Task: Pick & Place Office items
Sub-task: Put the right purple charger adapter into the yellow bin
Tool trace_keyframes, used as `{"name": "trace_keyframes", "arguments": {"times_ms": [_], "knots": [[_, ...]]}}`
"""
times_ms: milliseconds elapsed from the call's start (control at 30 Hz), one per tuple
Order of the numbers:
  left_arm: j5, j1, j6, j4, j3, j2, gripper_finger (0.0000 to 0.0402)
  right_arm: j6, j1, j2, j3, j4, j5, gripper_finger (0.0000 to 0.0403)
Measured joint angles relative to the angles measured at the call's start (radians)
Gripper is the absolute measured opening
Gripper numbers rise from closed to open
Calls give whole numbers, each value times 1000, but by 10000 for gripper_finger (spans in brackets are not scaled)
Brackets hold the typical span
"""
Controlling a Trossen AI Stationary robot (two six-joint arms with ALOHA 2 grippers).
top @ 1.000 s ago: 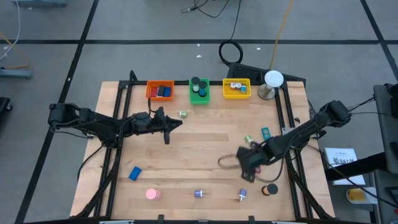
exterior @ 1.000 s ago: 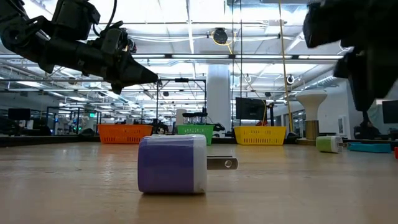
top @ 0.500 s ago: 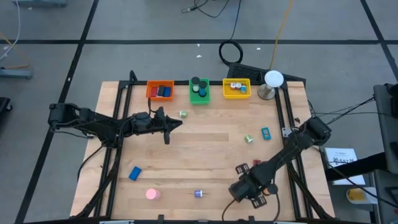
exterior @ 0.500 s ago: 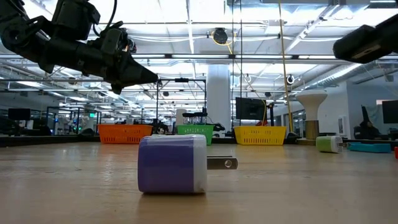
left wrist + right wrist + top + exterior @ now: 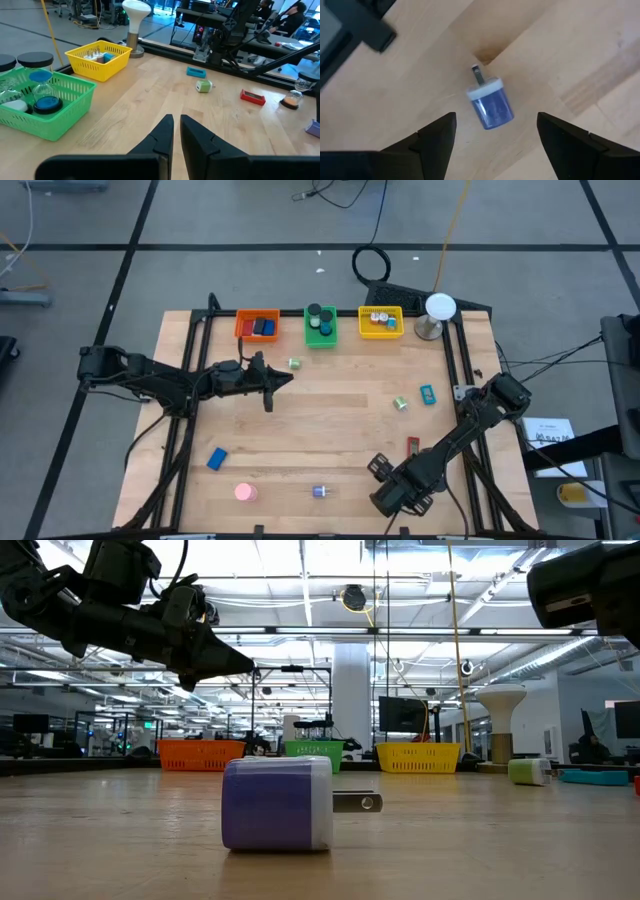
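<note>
My right gripper (image 5: 501,132) is open and hangs near the table's near edge, right of centre (image 5: 390,486). A blue-purple plug-shaped piece (image 5: 490,102) lies on the wood under the gap between its fingers, untouched. My left gripper (image 5: 175,131) is shut and held above the table's left middle (image 5: 268,387), touching nothing. Loose pieces lie on the table: a second purple plug (image 5: 320,492) (image 5: 278,802), a pink round piece (image 5: 245,492), a blue block (image 5: 217,458), a red piece (image 5: 413,445), a green piece (image 5: 400,403) and a teal one (image 5: 428,393).
Orange bin (image 5: 258,326), green bin (image 5: 321,326) and yellow bin (image 5: 381,322) stand in a row along the far edge, with pieces inside them. The white-domed stand (image 5: 438,315) is at the far right corner. Black frame rails (image 5: 462,370) run along both sides.
My right gripper has swung from the table's right middle toward the near edge and now hangs over the blue-purple plug. In the low view its arm has left the right side and shows only at the top right corner. The red piece near where the gripper was has come into view.
</note>
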Motion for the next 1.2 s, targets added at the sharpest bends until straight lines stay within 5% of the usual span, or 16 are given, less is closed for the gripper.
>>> {"name": "trace_keyframes", "arguments": {"times_ms": [433,833,1200], "knots": [[0,0,0,-1,0,0,33,-133,20,81,-2,102,26,254],[0,0,0,-1,0,0,33,95,18,82,-60,179,21,251],[0,0,0,-1,0,0,33,341,17,81,-61,198,22,147]]}}
